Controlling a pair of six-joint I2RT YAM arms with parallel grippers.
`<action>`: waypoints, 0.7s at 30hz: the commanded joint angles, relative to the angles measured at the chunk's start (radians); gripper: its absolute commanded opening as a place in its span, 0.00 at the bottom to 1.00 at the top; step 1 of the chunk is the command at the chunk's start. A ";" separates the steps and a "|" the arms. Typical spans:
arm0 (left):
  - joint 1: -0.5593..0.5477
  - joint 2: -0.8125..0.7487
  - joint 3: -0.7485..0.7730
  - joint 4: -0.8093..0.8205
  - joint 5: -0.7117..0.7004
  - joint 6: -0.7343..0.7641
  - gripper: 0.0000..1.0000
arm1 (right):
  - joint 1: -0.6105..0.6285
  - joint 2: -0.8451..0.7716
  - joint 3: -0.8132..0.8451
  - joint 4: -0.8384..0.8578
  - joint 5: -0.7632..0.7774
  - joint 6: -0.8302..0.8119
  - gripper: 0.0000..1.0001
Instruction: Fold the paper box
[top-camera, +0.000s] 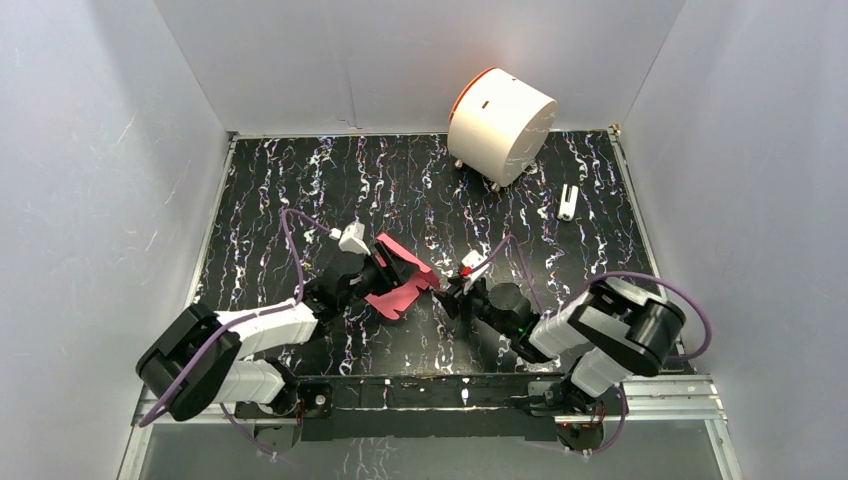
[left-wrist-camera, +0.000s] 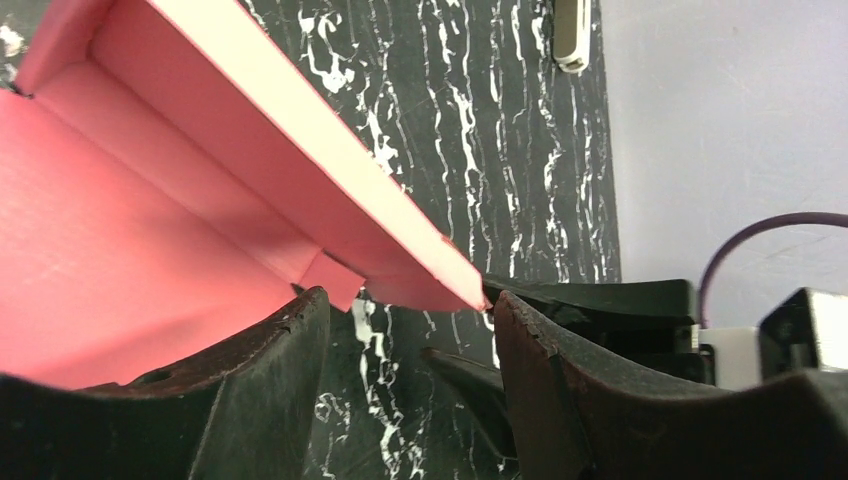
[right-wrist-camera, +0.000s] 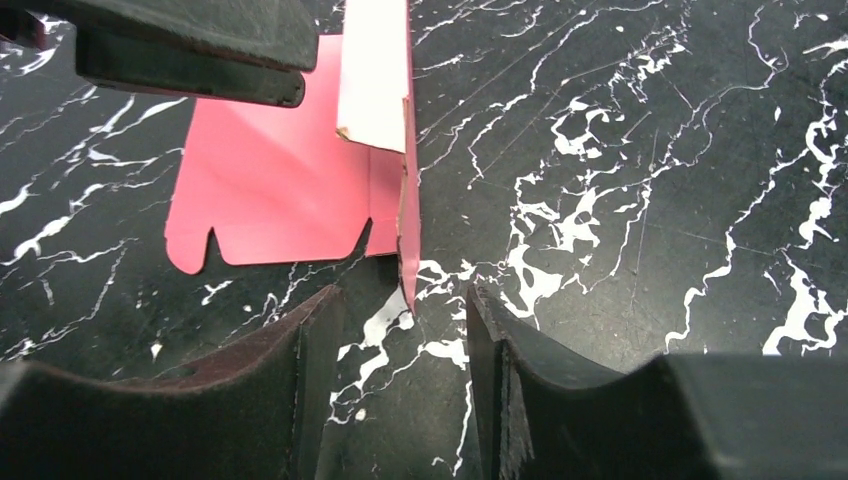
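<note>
Black marbled table (top-camera: 300, 180) carries the paper box (top-camera: 405, 285) mid-fold between my arms, one wall raised; left gripper (left-wrist-camera: 405, 310) and right gripper (right-wrist-camera: 405, 300) both gape empty, so next I'd pinch that wall and crease it.

left arm (top-camera: 270, 325): low, reaching forward-right | left gripper (top-camera: 388, 268): jaws apart | right arm (top-camera: 560, 330): low, reaching forward-left | right gripper (top-camera: 447, 290): jaws apart | grippers near, tips facing

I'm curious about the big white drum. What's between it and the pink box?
Only bare black marbled table lies between pink box and white drum, in the top view.
</note>
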 joint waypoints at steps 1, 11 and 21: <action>0.006 0.023 0.057 0.064 0.044 -0.041 0.58 | -0.011 0.068 0.020 0.203 0.053 0.001 0.55; 0.007 0.106 0.082 0.127 0.100 -0.066 0.46 | -0.022 0.164 0.055 0.291 0.019 -0.019 0.45; 0.006 0.167 0.087 0.180 0.138 -0.072 0.22 | -0.029 0.199 0.064 0.307 -0.016 -0.030 0.24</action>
